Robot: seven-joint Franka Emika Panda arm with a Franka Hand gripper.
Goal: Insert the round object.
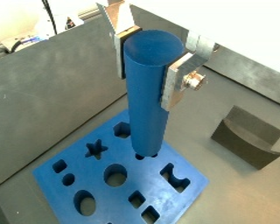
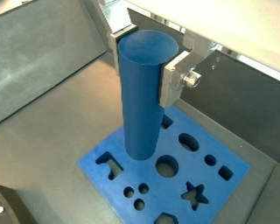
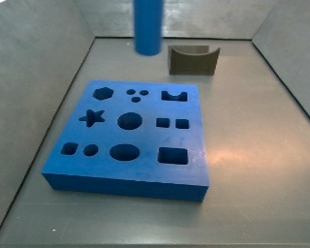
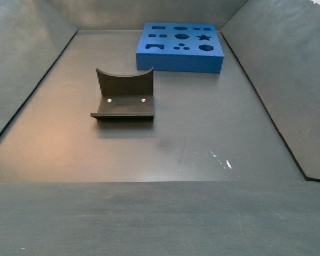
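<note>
Gripper (image 1: 152, 59): two flat silver plate fingers (image 2: 175, 77), light metal with sharp edges. One plate carries a round silver knurled screw (image 1: 196, 80) on its outer face, seen in both wrist views. Grey mounting hardware above.

Blue peg (image 1: 147, 96) in silver gripper (image 1: 150, 61), blue board (image 3: 135, 131), dark block (image 4: 123, 96)

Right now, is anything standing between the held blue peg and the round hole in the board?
Nothing visible does. The gripper holds the round object upright above the blue board, whose round hole lies open. The dark notched block sits off to the side.
</note>
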